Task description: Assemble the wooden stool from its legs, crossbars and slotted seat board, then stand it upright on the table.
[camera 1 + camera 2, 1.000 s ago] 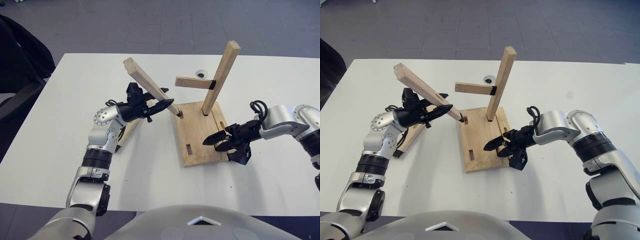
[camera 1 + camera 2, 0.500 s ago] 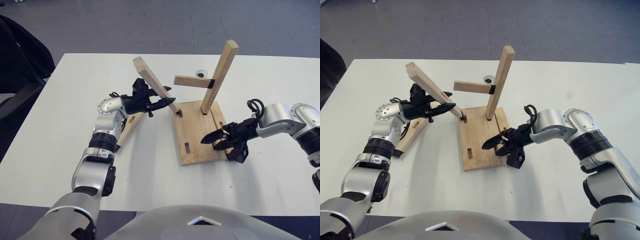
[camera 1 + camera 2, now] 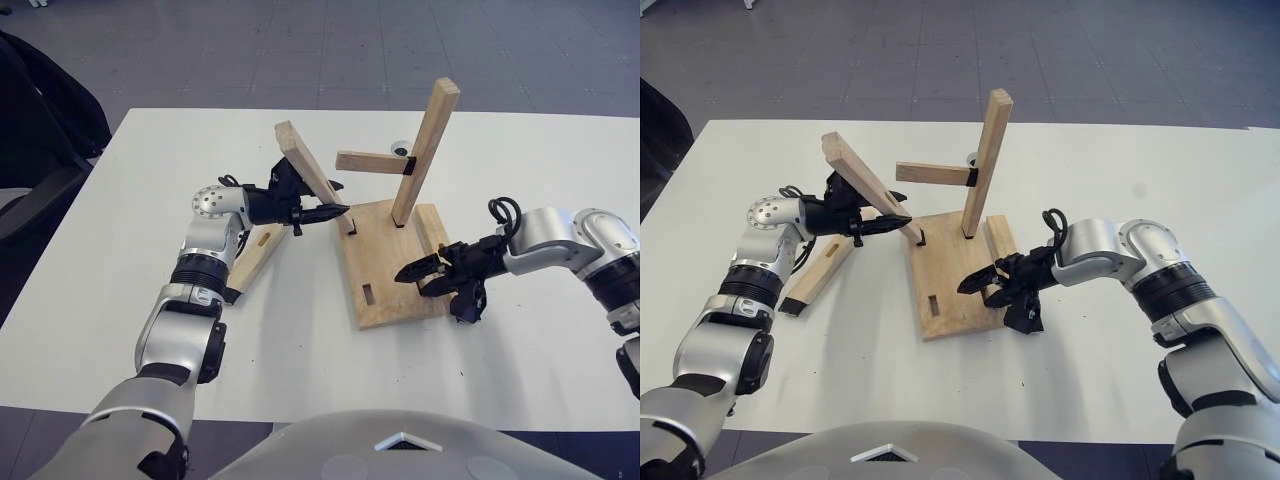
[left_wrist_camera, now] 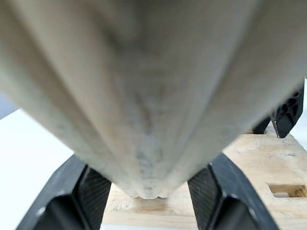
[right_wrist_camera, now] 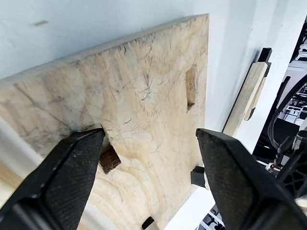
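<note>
board (image 3: 385,275) flat on desk (image 3: 150,180). 1 leg (image 3: 425,150) upright in far slot w/ crossbar (image 3: 368,162) on it. 2nd leg (image 3: 303,163) tilted, foot at far-left slot, pinched by L hand (image 3: 320,212), prob not seated yet. R hand (image 3: 420,272) spread at board's right edge. spare piece (image 3: 255,255) left of board. Under half done imo.

Noted round grommet (image 3: 399,148) set in white counter (image 3: 110,300), near far edge, partly hidden. Grey tiled floor (image 3: 300,50) beyond counter on far side. Black chair (image 3: 40,130) at left, just off counter's far-left corner, cut by view's edge.
</note>
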Action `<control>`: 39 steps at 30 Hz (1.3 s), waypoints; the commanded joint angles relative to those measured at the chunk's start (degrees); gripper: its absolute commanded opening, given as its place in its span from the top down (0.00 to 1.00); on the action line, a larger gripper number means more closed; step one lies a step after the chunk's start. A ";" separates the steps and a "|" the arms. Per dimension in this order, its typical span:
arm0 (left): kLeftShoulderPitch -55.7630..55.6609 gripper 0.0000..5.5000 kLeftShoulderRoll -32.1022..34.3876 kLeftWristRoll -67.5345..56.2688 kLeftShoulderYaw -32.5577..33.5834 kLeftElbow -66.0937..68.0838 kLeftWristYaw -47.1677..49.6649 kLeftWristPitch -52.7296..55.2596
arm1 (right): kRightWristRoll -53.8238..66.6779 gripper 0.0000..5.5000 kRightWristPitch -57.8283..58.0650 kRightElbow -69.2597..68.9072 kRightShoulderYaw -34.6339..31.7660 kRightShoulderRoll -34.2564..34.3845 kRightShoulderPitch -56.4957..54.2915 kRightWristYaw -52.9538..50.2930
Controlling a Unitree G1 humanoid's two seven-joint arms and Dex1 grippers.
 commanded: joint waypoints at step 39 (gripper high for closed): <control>6.91 0.63 -0.92 3.24 -5.48 -4.06 4.34 11.17 | 26.84 0.52 73.05 -11.24 -14.16 20.31 -14.41 2.22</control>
